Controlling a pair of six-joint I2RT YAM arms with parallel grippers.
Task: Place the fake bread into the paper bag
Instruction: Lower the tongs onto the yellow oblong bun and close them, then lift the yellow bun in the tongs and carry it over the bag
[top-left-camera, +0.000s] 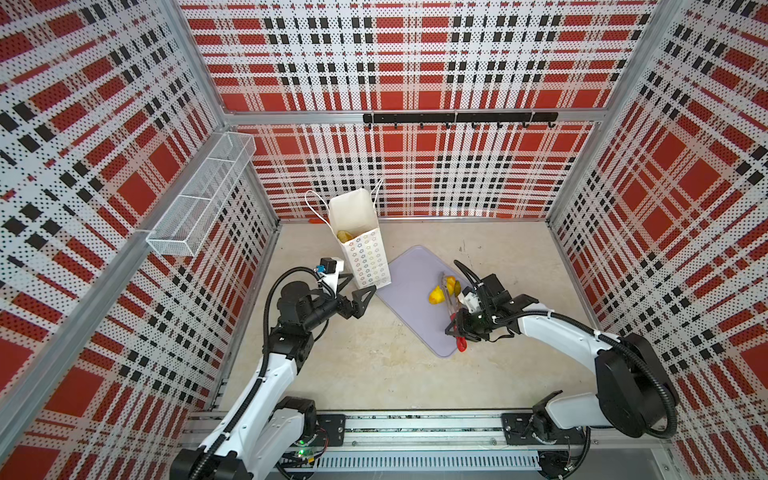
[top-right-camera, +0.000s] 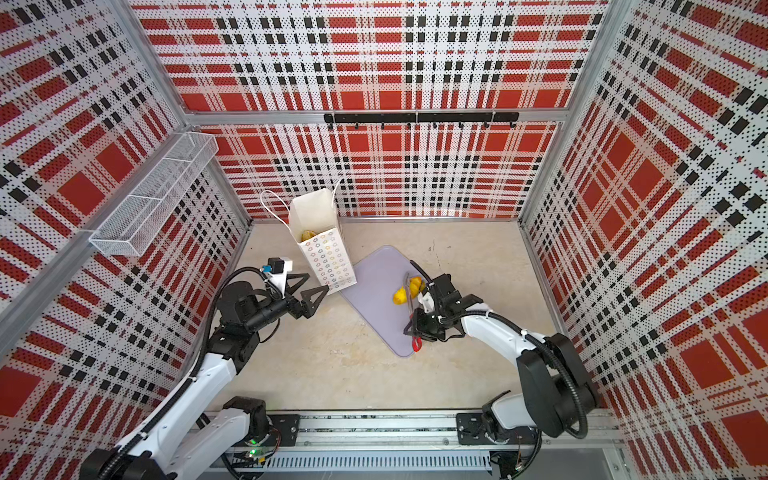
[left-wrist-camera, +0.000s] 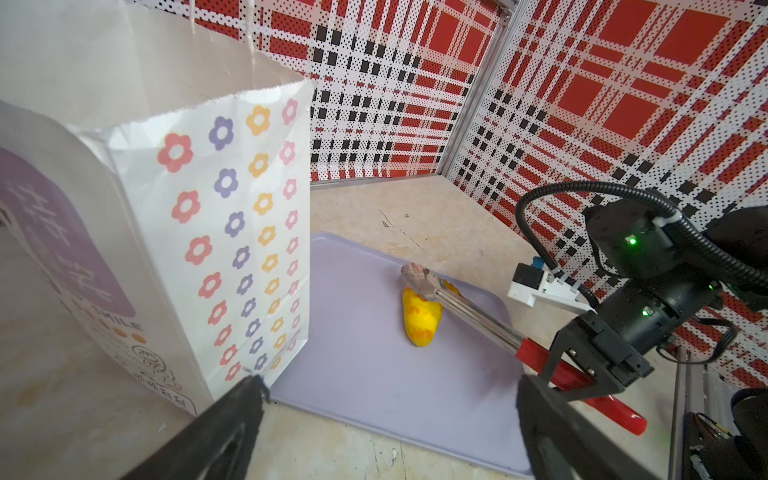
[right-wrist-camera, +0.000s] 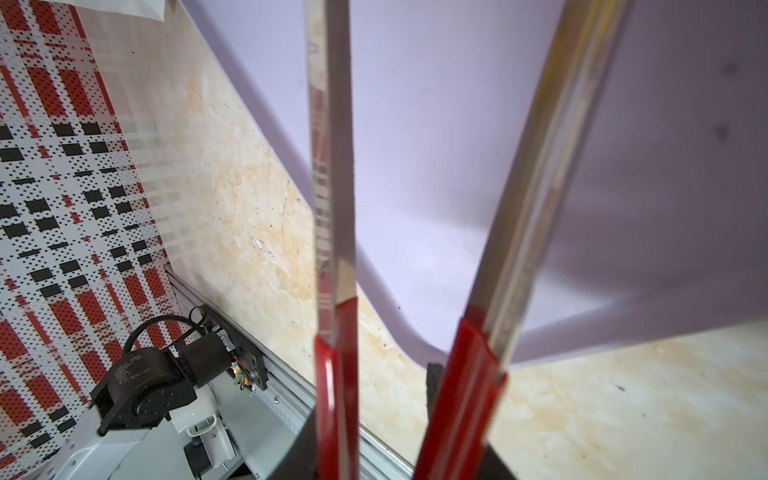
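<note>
While at least one golden-yellow toy bread (top-left-camera: 344, 236) already lies inside the tall white paper bag (top-left-camera: 365, 257), one more yellow bread sits on the lavender plastic tray (top-left-camera: 407, 324), so the job looks only partly done. The right gripper (top-left-camera: 459, 328) is clamped on the red handles of the metal tongs (left-wrist-camera: 469, 311), whose tips reach that bread. The left gripper (top-left-camera: 354, 289) gapes wide and empty beside the bag's base.
</note>
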